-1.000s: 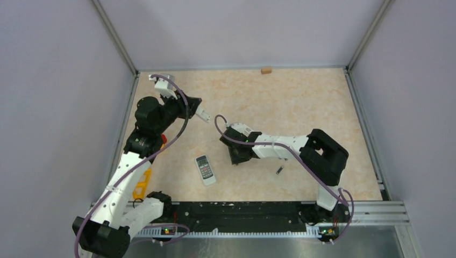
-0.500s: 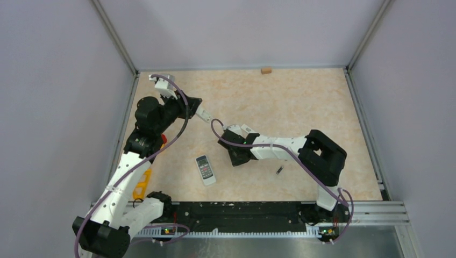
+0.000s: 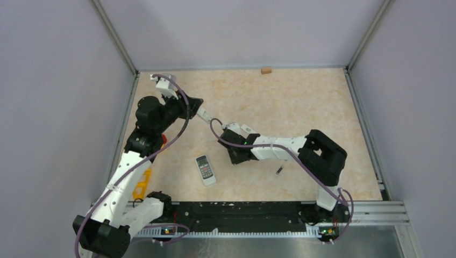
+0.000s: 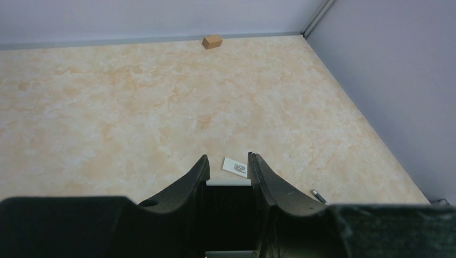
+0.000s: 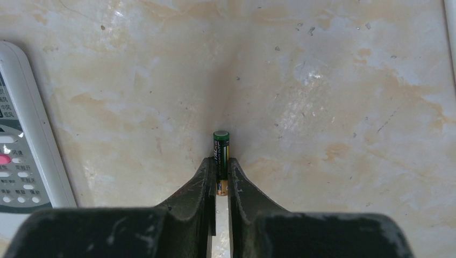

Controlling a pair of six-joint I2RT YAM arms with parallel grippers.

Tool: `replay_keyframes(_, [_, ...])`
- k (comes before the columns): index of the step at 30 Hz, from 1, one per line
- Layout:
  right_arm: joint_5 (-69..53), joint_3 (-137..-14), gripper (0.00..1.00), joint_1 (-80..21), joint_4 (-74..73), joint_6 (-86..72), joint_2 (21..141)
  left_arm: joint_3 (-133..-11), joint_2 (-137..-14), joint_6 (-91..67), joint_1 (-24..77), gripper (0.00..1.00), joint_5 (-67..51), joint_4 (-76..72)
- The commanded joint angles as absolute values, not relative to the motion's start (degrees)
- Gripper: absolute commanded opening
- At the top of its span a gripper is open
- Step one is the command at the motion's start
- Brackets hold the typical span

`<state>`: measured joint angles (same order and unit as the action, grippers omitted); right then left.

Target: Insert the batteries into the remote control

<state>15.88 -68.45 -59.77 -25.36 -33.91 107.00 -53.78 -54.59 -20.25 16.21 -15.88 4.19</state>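
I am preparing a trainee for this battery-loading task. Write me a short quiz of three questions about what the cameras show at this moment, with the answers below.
1. True or false: the right gripper has its jaws shut on a battery.
2. What is between the jaws of the left gripper?
A. a white piece with a printed label
B. a pencil
C. nothing
3. Fill in the missing word: the remote on the table lies with its buttons facing ____.

Key: 1 false; 2 A; 3 up.
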Motion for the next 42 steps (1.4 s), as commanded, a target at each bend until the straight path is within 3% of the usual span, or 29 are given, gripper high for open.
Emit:
replay_keyframes(1, [19.0, -65.1, 0.04, -58.6, -20.9, -32.1, 98.4, -53.9, -55.4, -21.0, 16.1, 0.00, -18.5, 0.4])
replay_keyframes(6, [16.4, -57.8, 0.00, -55.4, -13.5, -28.7, 83.6, -53.9, -58.2, -23.9, 16.1, 0.00, -24.8, -2.5])
replay_keyframes(9, [9.9, -53.4, 0.01, -52.8, -7.9, -26.9, 74.3, -53.5, -61.4, -26.9, 16.1, 0.00, -34.9, -6.8])
replay_keyframes(16, [1.6, -56.3, 0.02, -52.3, -10.7, -20.3, 64.7, -51.7, -69.1, -41.2, 18.0, 0.00, -50.8, -21.2])
replay_keyframes(20, [-1.6, -59.4, 0.03, -52.2, -14.3, -19.5, 64.6, -52.4, -72.4, -47.8, 18.9, 0.00, -52.9, -23.2])
replay_keyframes(27, [3.3, -67.3, 0.04, -52.4, -25.0, -19.9, 68.9, -53.2, -77.8, -55.8, 19.2, 0.00, -53.3, -22.4])
replay_keyframes(33, [-1.4, -70.2, 0.05, -52.8, -27.8, -15.1, 71.4, -54.1, -80.5, -57.6, 19.1, 0.00, -52.7, -17.7])
replay_keyframes(42, [0.9, -74.6, 0.06, -54.6, -33.8, -12.4, 76.8, -53.6, -81.1, -56.5, 19.2, 0.00, -52.9, -16.0])
